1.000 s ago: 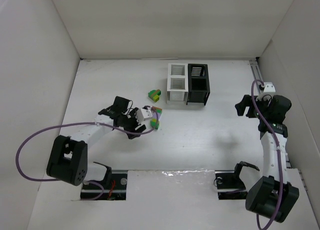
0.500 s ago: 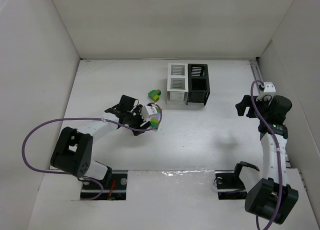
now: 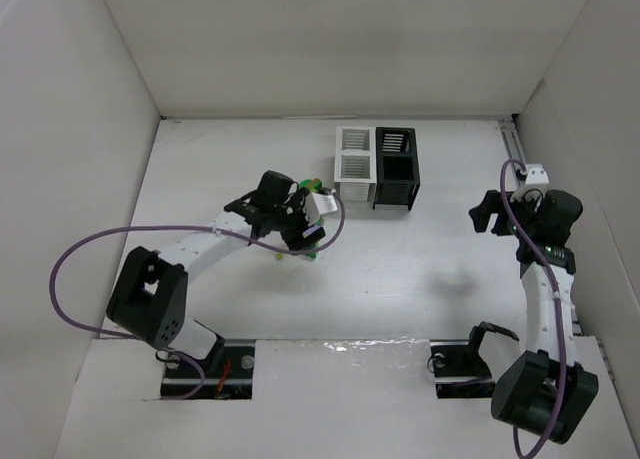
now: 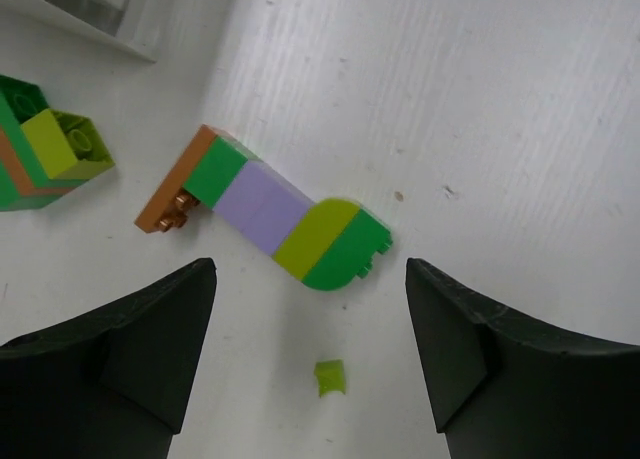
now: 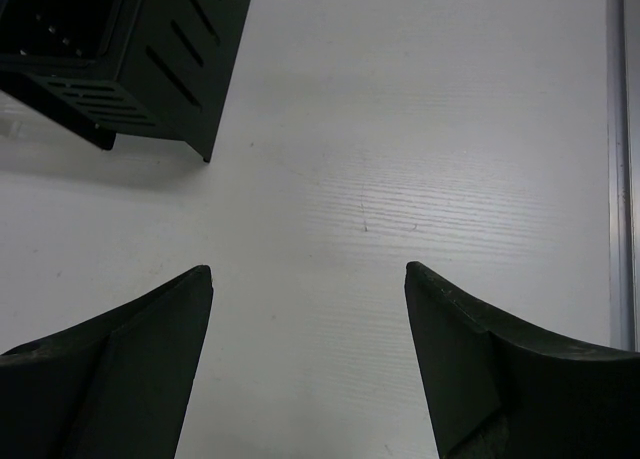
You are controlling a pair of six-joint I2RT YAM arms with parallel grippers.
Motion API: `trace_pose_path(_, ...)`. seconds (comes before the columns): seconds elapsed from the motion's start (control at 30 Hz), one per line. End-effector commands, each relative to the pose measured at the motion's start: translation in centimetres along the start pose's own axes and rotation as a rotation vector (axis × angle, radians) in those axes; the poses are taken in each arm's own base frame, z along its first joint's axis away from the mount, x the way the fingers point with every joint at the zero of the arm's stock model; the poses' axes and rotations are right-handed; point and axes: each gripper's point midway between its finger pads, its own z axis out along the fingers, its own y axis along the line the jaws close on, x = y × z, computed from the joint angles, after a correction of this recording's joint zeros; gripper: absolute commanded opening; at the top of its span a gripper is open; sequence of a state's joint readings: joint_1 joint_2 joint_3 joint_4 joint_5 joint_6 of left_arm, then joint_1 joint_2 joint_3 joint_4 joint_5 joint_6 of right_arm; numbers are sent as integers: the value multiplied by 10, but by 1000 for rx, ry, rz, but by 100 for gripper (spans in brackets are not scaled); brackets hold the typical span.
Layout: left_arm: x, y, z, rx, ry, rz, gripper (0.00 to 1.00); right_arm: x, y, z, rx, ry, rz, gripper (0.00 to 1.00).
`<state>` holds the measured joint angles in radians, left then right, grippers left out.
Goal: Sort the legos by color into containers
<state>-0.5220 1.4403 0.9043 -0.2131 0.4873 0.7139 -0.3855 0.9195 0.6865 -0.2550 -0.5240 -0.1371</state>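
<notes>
Left gripper (image 4: 308,271), fingers wide apart and empty, above a yellow-green chip (image 4: 329,376) and, just beyond, a striped lego stack (image 4: 270,214) lying flat on the table (image 4: 500,99); second lego cluster (image 4: 45,144) farther off. Right gripper (image 5: 308,271) likewise spread, empty, near the containers (image 3: 352,191)

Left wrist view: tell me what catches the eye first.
A striped lego stack, orange-brown, green, lavender, yellow-green and green, lies flat just beyond the open left gripper. A second lego clump sits at the left edge, and a tiny yellow-green scrap lies nearer the gripper.
</notes>
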Motion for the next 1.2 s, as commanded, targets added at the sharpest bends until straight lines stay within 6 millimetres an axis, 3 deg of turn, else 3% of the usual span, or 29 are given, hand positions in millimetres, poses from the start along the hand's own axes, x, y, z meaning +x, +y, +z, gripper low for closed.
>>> trace_pose_path(0.0, -31, 35, -2, -137, -49, -132, 72, -3, 4, 0, -22, -13, -22, 82)
trace_pose_path(0.07, -47, 49, -2, -190, -96, -182, 69, -3, 4, 0, -22, -13, -22, 82)
trace_pose_path(0.13, -56, 49, -11, -186, -152, -115, 68, -3, 5, -2, -22, -13, -22, 82)
trace_pose_path(0.2, -55, 35, -18, -157, -180, 7, 60, -3, 7, -4, -33, -14, -44, 82)
trace_pose_path(0.27, -40, 37, -22, -134, -135, 214, 57, -3, 7, -6, -33, -14, -56, 82)
trace_pose_path(0.3, -19, 32, -22, -74, -90, 225, 57, -3, 7, -6, -33, -14, -56, 82)
trace_pose_path(0.37, -6, 37, -24, -15, -54, 277, 50, -1, 10, -6, -45, -7, -52, 82)
trace_pose_path(0.4, -6, 50, -21, 17, -40, 370, 48, -1, 9, -6, -45, -8, -61, 82)
trace_pose_path(0.43, 9, 47, -25, 81, -10, 351, 45, -1, 9, -6, -45, -8, -61, 82)
trace_pose_path(0.47, 12, 52, -25, 99, -2, 366, 42, 1, 9, -4, -46, 1, -55, 82)
trace_pose_path(0.5, 1, 68, -28, 80, -8, 392, 42, 1, 9, -4, -46, 1, -55, 82)
trace_pose_path(0.57, 14, 73, -19, 150, 24, 414, 42, -1, 8, -3, -46, 3, -55, 82)
trace_pose_path(0.73, 14, 88, -8, 208, 49, 525, 39, -1, 6, 0, -48, 12, -49, 82)
trace_pose_path(1.0, 10, 65, 19, 247, 29, 649, 38, 2, 6, -1, -39, 21, -34, 82)
trace_pose_path(1.17, 11, 67, 34, 264, 39, 644, 38, 0, 6, -2, -39, 21, -34, 82)
